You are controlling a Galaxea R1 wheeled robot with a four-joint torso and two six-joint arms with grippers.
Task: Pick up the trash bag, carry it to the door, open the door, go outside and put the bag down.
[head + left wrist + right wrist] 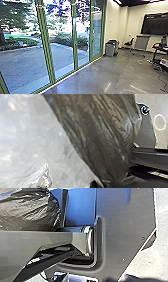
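The trash bag (100,139) is seen at the left gripper (110,181), with its gathered neck clamped there. Its long axis runs from the broad, swollen body to this narrow neck, and the neck is pointed at the gripper; the folds are drawn along the same line and converge at the grip. How this axis is tilted in the room cannot be told. In the right wrist view, the rounded, creased body of the bag is seen near the robot's own dark plate. Whether the right gripper is apart or together cannot be told.

In the head view, a row of green-framed glass panels (62,57) is passed on the robot's left side, and a paved yard (22,62) is seen through them. Beyond their far end, a grey bin (110,48) is set on the smooth floor (107,75).
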